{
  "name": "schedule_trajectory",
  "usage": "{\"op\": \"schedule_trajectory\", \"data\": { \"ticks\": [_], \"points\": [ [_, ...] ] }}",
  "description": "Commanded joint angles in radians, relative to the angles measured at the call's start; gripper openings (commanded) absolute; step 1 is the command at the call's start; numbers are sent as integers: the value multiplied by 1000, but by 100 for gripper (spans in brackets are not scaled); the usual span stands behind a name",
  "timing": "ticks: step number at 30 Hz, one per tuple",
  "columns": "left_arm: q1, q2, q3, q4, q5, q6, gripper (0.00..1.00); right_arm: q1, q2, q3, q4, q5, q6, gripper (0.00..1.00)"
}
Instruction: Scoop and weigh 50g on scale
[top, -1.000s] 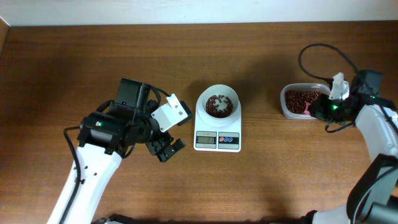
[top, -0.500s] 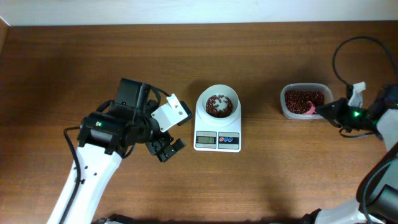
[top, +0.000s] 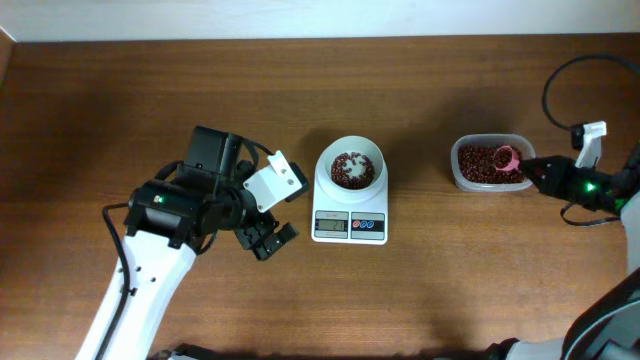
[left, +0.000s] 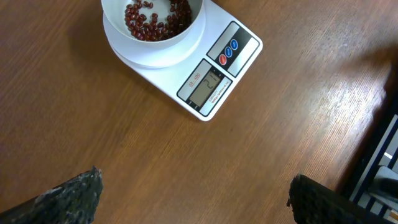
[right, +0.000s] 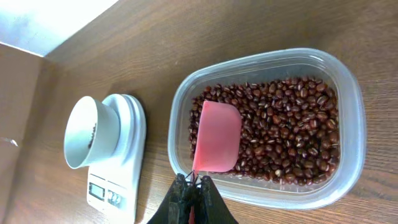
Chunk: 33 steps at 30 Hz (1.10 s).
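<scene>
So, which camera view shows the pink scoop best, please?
The right wrist view: the pink scoop sits close and central over the beans in the clear tub, its handle pinched by the right tool. Overhead shows only a small pink speck there; the left wrist view misses it.

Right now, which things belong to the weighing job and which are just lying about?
In the job: white digital scale with round bowl; dark red-brown beans; clear plastic tub; pink plastic scoop, gripped by right tool.
Lying about: black cable; left tool, open and empty.
</scene>
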Motion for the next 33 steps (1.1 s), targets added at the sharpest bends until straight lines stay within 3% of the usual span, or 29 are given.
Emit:
{"op": "schedule_trajectory", "data": {
  "ticks": [1,6,11,14,15,16,19,24,33],
  "points": [
    [4,-11,15,-1,14,19,99,43,-5,-2,-11,126,-31,4],
    [4,-11,15,-1,15,19,99,55,-5,-2,0,106,0,4],
    [4,-11,15,-1,14,19,99,54,-5,-2,53,106,199,4],
    [4,-11,15,-1,15,19,99,54,-5,-2,56,100,185,4],
    [4,-11,15,-1,14,19,99,54,-5,-2,58,140,160,4],
    [4,-11,15,-1,15,19,99,54,-5,-2,53,325,245,4],
    [4,-11,15,-1,14,19,99,54,-5,-2,68,155,187,4],
    [4,-11,15,-1,14,19,99,42,-5,-2,73,145,288,4],
    [4,-11,15,-1,14,19,99,-78,-5,-2,51,-141,338,4]
  ]
}}
